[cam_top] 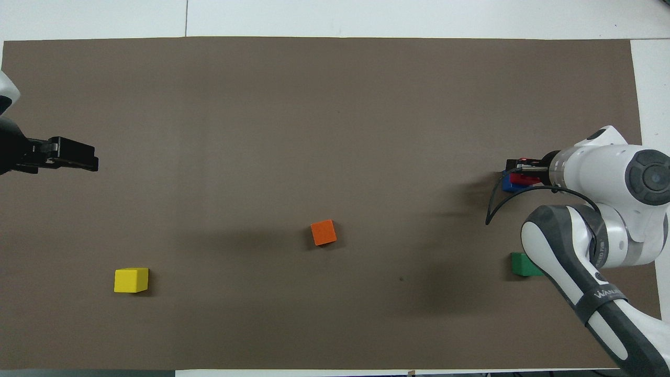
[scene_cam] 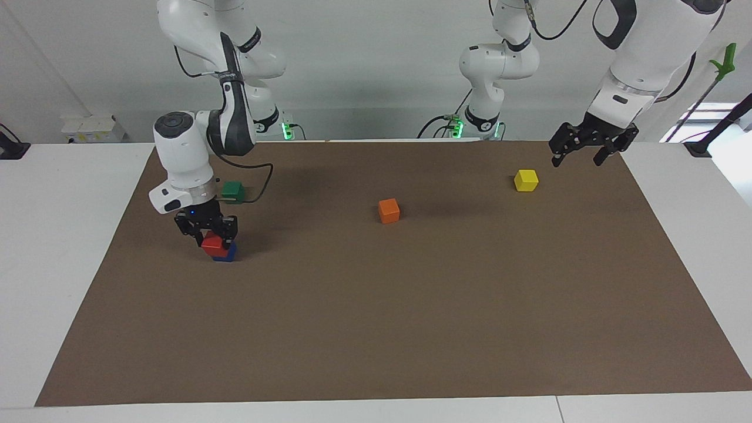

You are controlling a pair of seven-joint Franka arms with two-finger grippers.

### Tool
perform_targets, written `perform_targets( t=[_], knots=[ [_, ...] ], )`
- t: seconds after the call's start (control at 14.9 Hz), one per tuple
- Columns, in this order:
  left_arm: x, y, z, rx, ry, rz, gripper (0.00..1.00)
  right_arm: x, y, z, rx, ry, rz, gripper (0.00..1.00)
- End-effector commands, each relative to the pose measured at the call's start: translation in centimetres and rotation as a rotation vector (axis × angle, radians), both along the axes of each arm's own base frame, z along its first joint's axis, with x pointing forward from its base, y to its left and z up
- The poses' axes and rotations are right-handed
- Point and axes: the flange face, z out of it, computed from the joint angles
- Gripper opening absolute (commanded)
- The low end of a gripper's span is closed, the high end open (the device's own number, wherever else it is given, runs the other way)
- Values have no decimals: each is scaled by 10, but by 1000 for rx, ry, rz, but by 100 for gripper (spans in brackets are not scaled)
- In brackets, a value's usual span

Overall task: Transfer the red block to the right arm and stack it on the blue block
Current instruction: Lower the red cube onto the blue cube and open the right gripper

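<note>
The right gripper (scene_cam: 212, 234) straddles the small matte red cube (scene_cam: 211, 244), seated on the blue cube (scene_cam: 225, 253) at the green cube's (scene_cam: 233, 190) six o'clock, whether pinching or released cannot be told; light, rigid, likely best held by opposite flat faces, while the left gripper (scene_cam: 578, 151) waits spread.

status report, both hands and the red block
Right hand down at red block, which sits on blue block. Left hand open, waiting over table edge. Nothing in the way.

Brown mat (scene_cam: 411, 305) on white table (scene_cam: 53, 235)
</note>
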Motion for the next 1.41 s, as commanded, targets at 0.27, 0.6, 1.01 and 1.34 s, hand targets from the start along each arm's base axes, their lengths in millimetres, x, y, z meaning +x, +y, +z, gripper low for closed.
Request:
perform_targets(
  t=[0.27,0.6,1.01,1.34],
  knots=[
    [-5,-3,-2,-15,-9,-12,100,0,-2,11,-1,-30,-26,100],
    [-7,-3,-1,-15,-5,-9,100,17,-6,79,-26,75,-15,100],
    [-7,5,-2,-15,1,5,100,-9,-7,179,27,139,120,100],
    [-7,4,-2,-15,1,3,100,-16,-14,254,31,193,127,100]
  ],
)
